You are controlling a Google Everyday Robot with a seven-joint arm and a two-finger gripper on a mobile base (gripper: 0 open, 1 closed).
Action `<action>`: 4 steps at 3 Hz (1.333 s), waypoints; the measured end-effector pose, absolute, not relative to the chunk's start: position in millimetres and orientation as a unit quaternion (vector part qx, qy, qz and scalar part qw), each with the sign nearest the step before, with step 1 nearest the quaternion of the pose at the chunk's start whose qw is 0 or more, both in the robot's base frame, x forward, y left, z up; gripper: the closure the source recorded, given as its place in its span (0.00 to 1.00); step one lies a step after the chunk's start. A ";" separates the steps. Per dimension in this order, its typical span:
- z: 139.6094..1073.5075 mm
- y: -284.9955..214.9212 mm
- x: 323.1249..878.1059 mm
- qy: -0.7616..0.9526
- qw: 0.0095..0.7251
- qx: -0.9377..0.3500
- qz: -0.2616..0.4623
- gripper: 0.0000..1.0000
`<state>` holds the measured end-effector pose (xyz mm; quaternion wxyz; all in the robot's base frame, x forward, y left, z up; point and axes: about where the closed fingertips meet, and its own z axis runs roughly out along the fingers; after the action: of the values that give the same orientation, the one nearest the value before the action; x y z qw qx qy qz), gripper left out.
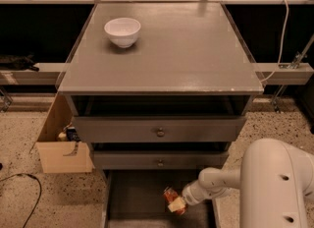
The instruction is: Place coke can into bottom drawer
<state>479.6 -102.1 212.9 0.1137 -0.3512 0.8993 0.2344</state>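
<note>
Counted one bench [186, 50], one white bowl [122, 31], one coke can [170, 193], two knobbed drawers [113, 129], one bottom drawer [132, 202], one cardboard box [61, 157]. One end effector [176, 205] was over the bottom drawer.

You see the gripper [175, 205] at the lower middle of the frame, over the dark floor of the bottom drawer [132, 197], which stands pulled out beneath the cabinet. Its jaws are clamped on the red coke can [170, 194], which is tilted. The white arm [274, 183] fills the lower right corner. Above the open drawer you have two closed grey drawers, upper [122, 129] and lower [127, 160], each with a small round knob. A white bowl [122, 31] sits on the grey tabletop [186, 50], upper left of centre. A cardboard box [61, 156] stands on the speckled floor at the left.
</note>
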 end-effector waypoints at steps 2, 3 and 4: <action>179.0 -106.5 476.7 0.906 0.093 -0.345 0.227 1.00; 179.0 -106.5 476.7 0.906 0.093 -0.345 0.227 0.82; 178.9 -106.5 476.6 0.906 0.093 -0.345 0.227 0.57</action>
<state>476.6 -106.5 178.9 0.0932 -0.3449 0.9059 0.2273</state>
